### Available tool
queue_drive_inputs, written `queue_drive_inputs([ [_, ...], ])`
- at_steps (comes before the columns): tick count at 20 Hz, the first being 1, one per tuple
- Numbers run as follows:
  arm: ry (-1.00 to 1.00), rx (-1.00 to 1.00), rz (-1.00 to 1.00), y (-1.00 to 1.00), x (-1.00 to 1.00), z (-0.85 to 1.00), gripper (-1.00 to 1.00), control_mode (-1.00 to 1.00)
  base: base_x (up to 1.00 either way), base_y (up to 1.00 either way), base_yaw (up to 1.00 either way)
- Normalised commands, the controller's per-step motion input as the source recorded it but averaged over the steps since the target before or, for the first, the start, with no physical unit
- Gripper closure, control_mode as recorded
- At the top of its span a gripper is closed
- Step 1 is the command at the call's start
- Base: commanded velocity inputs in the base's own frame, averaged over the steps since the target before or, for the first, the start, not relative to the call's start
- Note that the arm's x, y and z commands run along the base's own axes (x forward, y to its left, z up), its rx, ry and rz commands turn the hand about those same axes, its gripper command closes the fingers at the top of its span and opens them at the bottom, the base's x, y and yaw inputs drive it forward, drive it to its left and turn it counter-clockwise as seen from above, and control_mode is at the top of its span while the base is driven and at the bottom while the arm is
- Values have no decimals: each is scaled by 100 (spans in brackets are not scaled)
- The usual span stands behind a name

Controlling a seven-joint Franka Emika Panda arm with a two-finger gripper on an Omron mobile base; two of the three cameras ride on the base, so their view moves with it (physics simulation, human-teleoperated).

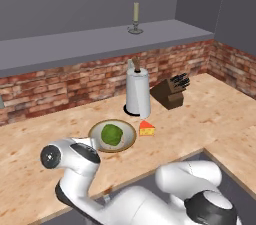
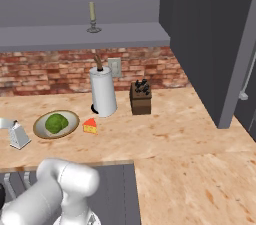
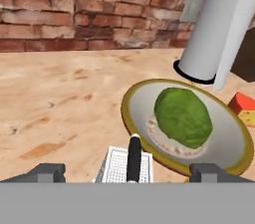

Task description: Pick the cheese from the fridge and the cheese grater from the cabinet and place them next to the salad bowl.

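Observation:
The salad bowl (image 3: 130, 99), olive-rimmed with a green lettuce ball (image 3: 182, 116), sits on the wooden counter. The cheese (image 3: 243, 109), a small orange wedge with a red edge, lies just right of the bowl (image 1: 95, 130); it is also seen in the base views (image 1: 146, 128) (image 2: 90, 126). The cheese grater (image 3: 125, 164) stands upright on the counter just left of the bowl (image 2: 38, 128), dark handle up (image 2: 19, 136). My gripper (image 3: 128, 173) hangs open over the grater, its finger tips (image 3: 47, 172) wide on either side and apart from it.
A white paper-towel roll (image 1: 137, 91) and a dark knife block (image 1: 172, 90) stand behind the bowl against the brick wall. A candle (image 1: 135, 19) sits on the open grey cabinet shelf (image 1: 75, 46). The tall grey fridge (image 2: 215, 44) rises at right. The counter edge runs along the front.

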Motion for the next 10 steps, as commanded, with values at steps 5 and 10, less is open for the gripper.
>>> queue_drive_inputs([
  [5,23,0,31,-54,0,63,-100,-100,0,0,0],
  [10,31,0,43,-55,-1,29,-100,-100,0,0,0],
])
